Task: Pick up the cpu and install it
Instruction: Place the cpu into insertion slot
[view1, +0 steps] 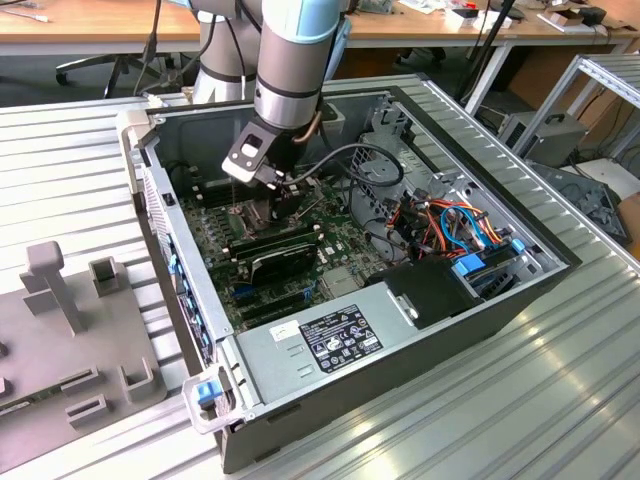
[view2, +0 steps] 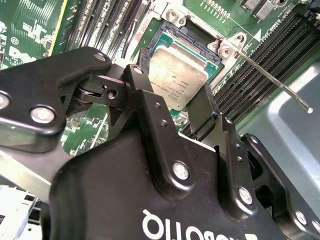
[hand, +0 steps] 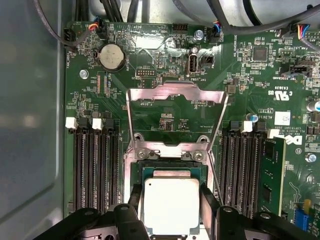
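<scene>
We find tool (hand: 170, 212) clamped on cpu (hand: 170, 204) by opposite edges, chip level over socket (hand: 172, 167). Frame (hand: 175, 117) hinged open at 12 o'clock, clearing seating path.

Dull silver metal cpu (hand: 171, 206); matt black plastic tool (view2: 175, 112); shiny metal frame (hand: 175, 120).
</scene>
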